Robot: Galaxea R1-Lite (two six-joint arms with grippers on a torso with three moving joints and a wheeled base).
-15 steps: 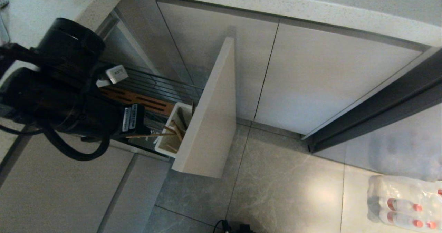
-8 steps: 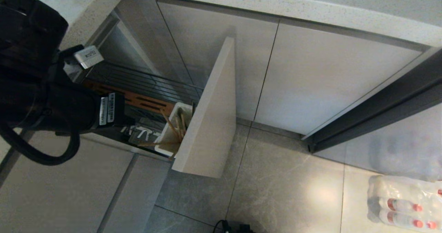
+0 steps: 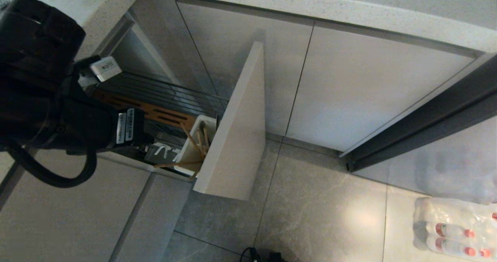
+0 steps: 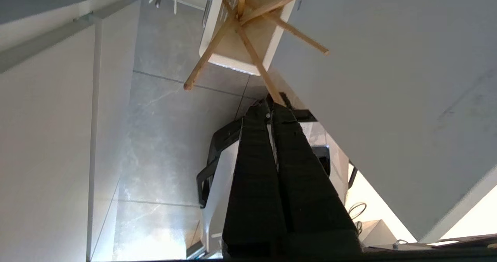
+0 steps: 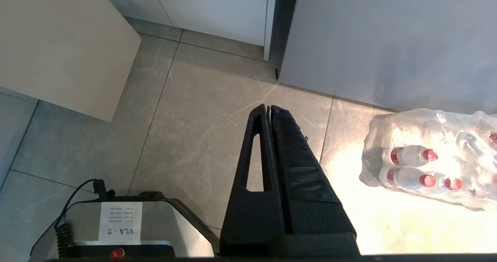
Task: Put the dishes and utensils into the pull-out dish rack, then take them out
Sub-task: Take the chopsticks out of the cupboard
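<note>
The narrow chrome wire pull-out dish rack (image 3: 163, 99) with its brown slotted wooden strip (image 3: 155, 112) is standing pulled out from the cabinet run, its beige front panel (image 3: 237, 130) facing the grey tiled floor (image 3: 310, 215). The white plastic utensil caddy (image 3: 194, 145) is sitting just behind that panel. Thin light-brown wooden chopsticks (image 3: 192, 139) are leaning in the caddy, splayed in different directions (four sticks are crossing in the left wrist view). The left gripper (image 4: 271, 104) is reaching beside the caddy, its black fingers (image 4: 252, 145) pressed together and holding nothing. The right gripper (image 5: 268, 108) is hanging parked over the floor, fingers together and holding nothing, near a shrink-wrapped pack of red-capped water bottles (image 5: 427, 157).
</note>
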